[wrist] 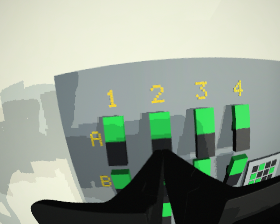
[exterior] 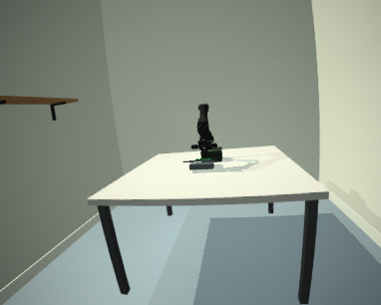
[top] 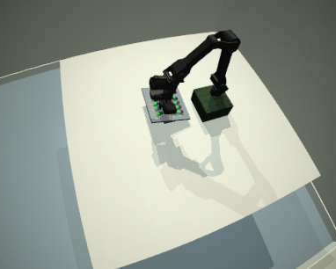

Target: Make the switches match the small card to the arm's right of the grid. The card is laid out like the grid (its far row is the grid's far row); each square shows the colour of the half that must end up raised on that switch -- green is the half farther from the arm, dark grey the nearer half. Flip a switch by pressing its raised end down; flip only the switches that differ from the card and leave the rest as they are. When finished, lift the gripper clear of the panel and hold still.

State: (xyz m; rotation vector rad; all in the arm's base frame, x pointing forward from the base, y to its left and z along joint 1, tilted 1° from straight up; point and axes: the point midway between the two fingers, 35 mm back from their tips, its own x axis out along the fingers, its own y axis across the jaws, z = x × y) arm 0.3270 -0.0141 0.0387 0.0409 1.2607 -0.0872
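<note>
The arm (top: 195, 53) reaches from its dark green base block (top: 211, 104) out over the grey switch panel (top: 165, 105), which is held up off the white table (top: 120, 176) on a grey block just beside the base. In the top view the gripper (top: 166, 106) sits directly above the panel's middle, covering part of the grid, with green switch halves showing on either side of it.

The wrist view looks along the closed fingers. Their tips meet in a single point, nothing between them, and that point sits at the near, dark end of the switch in column 2 of row A (wrist: 160, 132). Whether the tip actually touches the switch cannot be told. The yellow column numbers 1 to 4 run along the panel's far edge, and the letters A and B mark rows at its left side. Switches A1 (wrist: 115, 139), A3 (wrist: 204, 131) and A4 (wrist: 240, 125) stand in a line with A2, each green on the far half and dark grey on the near half. Row B is mostly hidden behind the fingers; only green patches and the dark half of B4 show.

The small card (wrist: 263, 169) lies just to the right of the gripper, beside the grid's right edge, partly cut off by the finger; its green and dark squares can be seen.

In the exterior view the arm stands folded low over the panel near the table's far side.
</note>
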